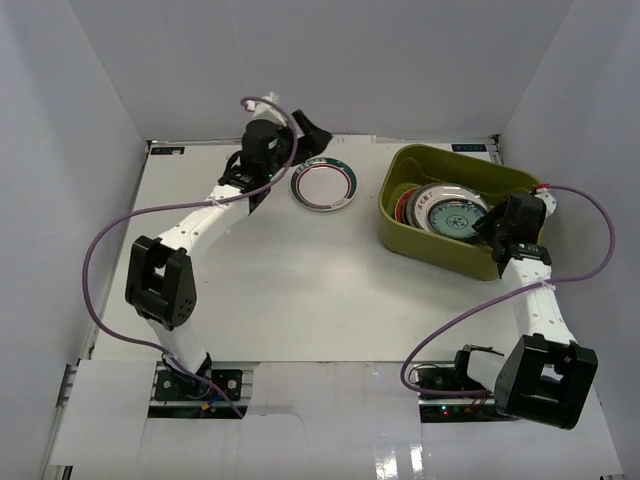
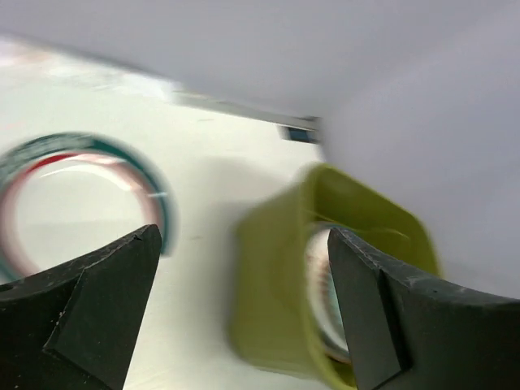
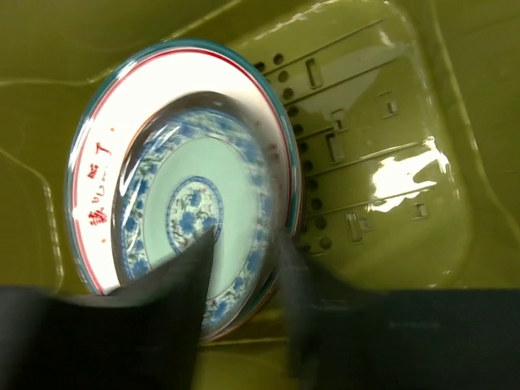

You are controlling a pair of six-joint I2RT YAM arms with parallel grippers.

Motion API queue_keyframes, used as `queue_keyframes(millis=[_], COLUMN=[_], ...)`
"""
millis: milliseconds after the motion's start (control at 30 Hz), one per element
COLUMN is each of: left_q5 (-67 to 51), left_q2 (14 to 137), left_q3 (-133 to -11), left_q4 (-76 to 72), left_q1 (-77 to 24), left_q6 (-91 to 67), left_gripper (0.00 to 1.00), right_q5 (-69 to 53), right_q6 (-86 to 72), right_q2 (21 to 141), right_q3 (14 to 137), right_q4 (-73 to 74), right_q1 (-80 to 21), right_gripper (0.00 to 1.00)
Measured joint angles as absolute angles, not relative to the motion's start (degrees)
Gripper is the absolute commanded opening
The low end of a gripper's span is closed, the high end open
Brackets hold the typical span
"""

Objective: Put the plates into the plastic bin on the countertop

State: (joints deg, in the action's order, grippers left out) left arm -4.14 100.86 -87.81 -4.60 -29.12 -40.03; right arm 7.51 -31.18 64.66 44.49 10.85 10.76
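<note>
White countertop (image 1: 300,280) | teal-rimmed plate (image 1: 323,186) beside released left pincer (image 2: 244,236) | bin (image 1: 400,240) holds plates (image 1: 450,212) | right pincer (image 3: 248,244) unclear

Olive-green bin (image 3: 382,138) of smooth, glossy plastic, bright glare on its slotted floor. Inside the bin, stacked plates (image 3: 195,195) look like shiny glazed ceramic. Left of the bin, another glazed plate (image 1: 323,186) lies on a smooth, matt white countertop (image 1: 300,290).

1 plate (image 1: 323,186) lies on the countertop (image 1: 300,280) beside the fingers (image 2: 106,292) of the left gripper (image 2: 244,236); stacked plates (image 3: 187,162) sit in the bin (image 3: 366,122) under the right gripper (image 3: 246,236).
</note>
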Motion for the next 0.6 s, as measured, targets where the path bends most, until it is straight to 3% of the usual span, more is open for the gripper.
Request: queue_keyframes(millis=[33, 133, 367, 500, 600], left_q5=[-3.7, -3.4, -5.8, -8.9, -10.3], left_q2=[100.6, 104.0, 119.4, 123.9, 128.2], left_q3=[-84.8, -78.2, -77.1, -84.7, -88.6], left_q4=[-4.9, -4.3, -2.0, -2.9, -3.5], left_q1=[-26.4, -19.3, -14.6, -14.9, -15.1], left_q6=[-40.9, -43.6, -47.8, -49.1, -50.0], left_gripper=[0.93, 0.93, 0.89, 0.71, 0.51], right_q5=[7.2, 6.6, 4.0, -0.5, -3.7], right_q6=[-31.5, -31.6, -31.3, -32.1, -33.0], right_q2=[64.5, 63.2, 53.4, 46.7, 43.2], right_q3=[44.4, 44.3, 44.6, 44.1, 42.5], right_q4=[10.5, 9.7, 8.9, 7.6, 5.9], right_q1=[10.8, 10.8, 10.8, 10.2, 8.7], right_gripper=[0.67, 0.92, 0.92, 0.88, 0.87])
